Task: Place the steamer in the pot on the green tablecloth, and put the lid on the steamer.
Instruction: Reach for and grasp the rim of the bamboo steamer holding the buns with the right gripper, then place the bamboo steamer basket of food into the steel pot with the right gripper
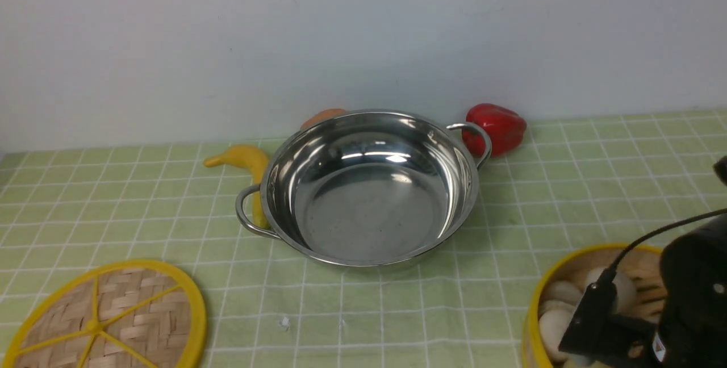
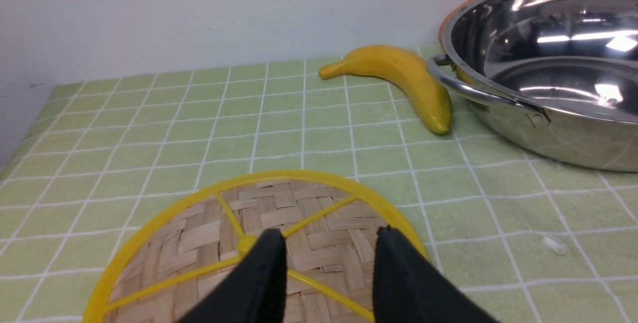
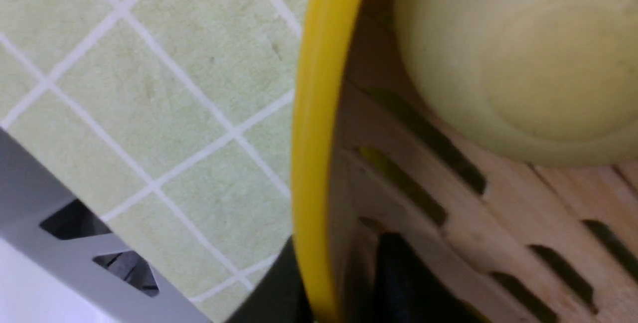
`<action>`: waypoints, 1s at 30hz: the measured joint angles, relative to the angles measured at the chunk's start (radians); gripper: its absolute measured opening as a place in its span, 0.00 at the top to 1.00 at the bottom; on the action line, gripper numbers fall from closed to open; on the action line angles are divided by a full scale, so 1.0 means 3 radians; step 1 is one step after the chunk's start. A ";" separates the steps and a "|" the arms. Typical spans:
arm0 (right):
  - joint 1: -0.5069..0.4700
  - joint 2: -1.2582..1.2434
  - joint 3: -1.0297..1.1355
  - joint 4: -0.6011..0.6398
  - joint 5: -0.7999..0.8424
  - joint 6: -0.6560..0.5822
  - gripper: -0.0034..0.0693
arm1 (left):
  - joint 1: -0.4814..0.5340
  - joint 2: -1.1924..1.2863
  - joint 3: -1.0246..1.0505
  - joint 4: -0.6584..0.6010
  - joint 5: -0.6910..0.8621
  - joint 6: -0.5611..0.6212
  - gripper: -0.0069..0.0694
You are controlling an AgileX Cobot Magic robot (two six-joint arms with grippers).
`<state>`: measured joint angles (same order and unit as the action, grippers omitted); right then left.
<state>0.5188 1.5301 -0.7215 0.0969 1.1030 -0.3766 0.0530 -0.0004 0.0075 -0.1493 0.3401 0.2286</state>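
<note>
— How is the steamer (image 1: 559, 266) being presented?

— A round basket is being shown, with a thick yellow rim and a pale slatted floor with dark gaps. White buns (image 1: 554, 322) and a pale-green bun (image 3: 523, 64) are lying in it. It is sitting on the green tablecloth (image 1: 596, 186) toward the desk's near right corner, well apart from the shiny pot (image 1: 369, 209) at the desk's middle.

— Is it being gripped?

— Its rim is being pinched by the right gripper (image 3: 339, 283), one black finger outside the wall and one inside. The left gripper (image 2: 329, 243) is being held with jaws apart, nothing between them, above the lid (image 1: 108, 317). The lid is a woven disc with yellow spokes, lying toward the near left corner.

— What room is being left?

— Bare cloth is lying between steamer and pot, and between lid and pot. Toward the far edge, a banana (image 1: 250, 161) is lying just beside the pot's left handle, and a red pepper (image 1: 497, 126) just behind the right one.

— What is being hidden?

— Much of the steamer is being covered by the right arm. The lid is being cut off at the picture's edge. An orange thing (image 1: 324, 117) is mostly being hidden behind the pot. The left fingers are not touching the lid.
</note>
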 joint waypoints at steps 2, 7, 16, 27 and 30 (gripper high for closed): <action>0.0011 -0.0068 -0.0022 0.0034 -0.0012 0.0020 0.82 | 0.0000 0.0000 0.0000 0.0000 0.0000 0.0000 0.59; 0.0011 -0.0410 -0.0094 -0.0013 0.0161 0.0271 0.87 | 0.0000 0.0000 0.0000 0.0000 0.0000 0.0000 0.59; 0.0011 -0.0960 -0.0874 -0.0218 0.0486 0.0257 0.85 | 0.0000 0.0000 0.0000 0.0000 0.0000 0.0000 0.59; 0.0016 -0.0219 -0.1953 -0.0068 0.0543 -0.0479 0.85 | 0.0000 0.0000 0.0000 0.0000 0.0000 0.0000 0.59; 0.0138 0.0230 -0.2397 -0.0071 0.0543 -0.0621 0.85 | 0.0000 0.0000 0.0000 0.0000 0.0000 0.0000 0.59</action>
<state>0.5603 1.5991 -1.4407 0.0755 1.2661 -0.5630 0.0530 -0.0004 0.0075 -0.1493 0.3401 0.2286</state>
